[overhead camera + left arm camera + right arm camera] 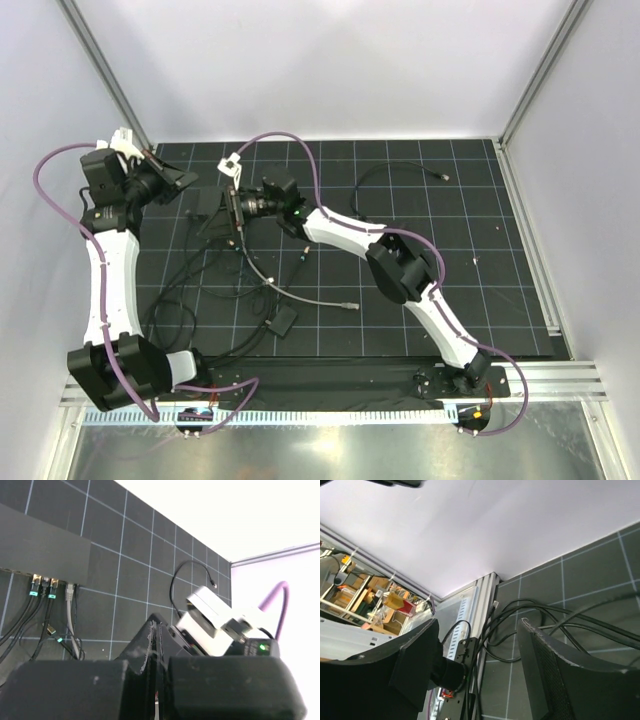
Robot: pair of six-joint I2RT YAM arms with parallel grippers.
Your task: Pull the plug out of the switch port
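Observation:
The switch (42, 550) is a flat dark-grey box at the upper left of the left wrist view. Three black plugs (44, 584) and a grey plug (71, 591) sit in ports along its near edge. In the top view the switch (208, 205) lies between the two grippers, mostly hidden. My left gripper (157, 630) is shut and empty, held above the mat to the left of the switch; in the top view it (185, 180) is at the switch's far left. My right gripper (480, 650) is open and empty over black cables (555, 615); in the top view it (233, 208) is beside the switch's right side.
A tangle of black cables (200, 290) runs from the switch toward the near left. A grey cable (300, 292) ends loose mid-mat. A small black block (283, 320) lies on a thin cable. A loose black cable (400, 170) lies at the back. Aluminium rails (530, 240) edge the mat.

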